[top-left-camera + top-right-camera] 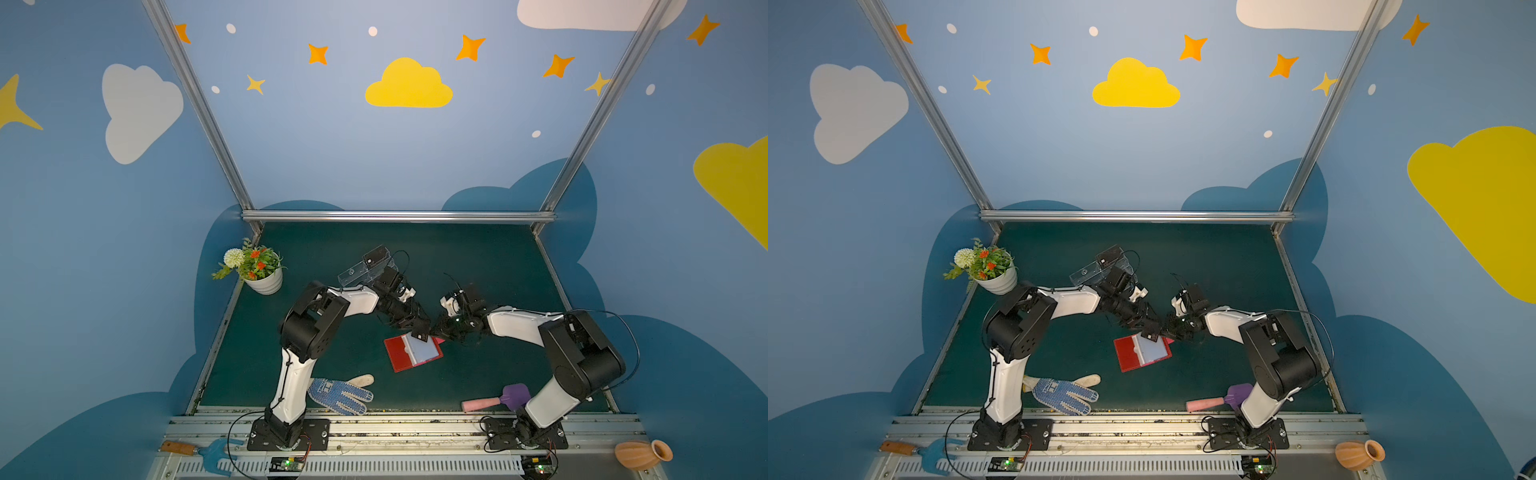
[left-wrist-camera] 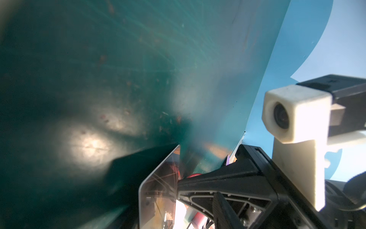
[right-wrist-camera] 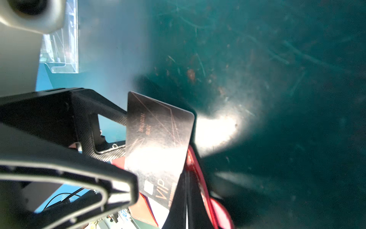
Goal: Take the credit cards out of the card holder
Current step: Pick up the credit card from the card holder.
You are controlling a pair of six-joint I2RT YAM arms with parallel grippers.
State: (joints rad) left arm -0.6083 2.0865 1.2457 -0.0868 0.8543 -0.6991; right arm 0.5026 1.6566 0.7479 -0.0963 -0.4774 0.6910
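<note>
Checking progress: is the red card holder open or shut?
Open: the card holder lies spread flat in both top views, pale sleeves facing up.

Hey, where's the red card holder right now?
In both top views the card holder lies open mid-table on the green mat, its far edge by the left gripper and right gripper.

- Mat (image 1: 457,257), middle of both top views: dark green, somewhat glossy; the wrist views show fine scratches and rusty scuffs.
- Card holder (image 1: 397,353), centre: red, leather-like, smooth, stitched edge; pale inner sleeves, seemingly soft plastic.
- Credit card (image 3: 158,134): dark hard plastic, glossy, hairline-scratched, with coppery printed lines.
- Stand (image 1: 353,272), above centre: clear acrylic, glossy.
- Glove (image 1: 340,395), lower centre: knitted cloth with blue rubbery dots.
- Frame rails (image 1: 399,216): brushed metal.
- Plant pot (image 1: 266,284), left: white, ribbed, glossy.
- Vase (image 1: 642,455), lower right: matt terracotta.
- Fork handle (image 1: 178,447), lower left: wood.
</note>
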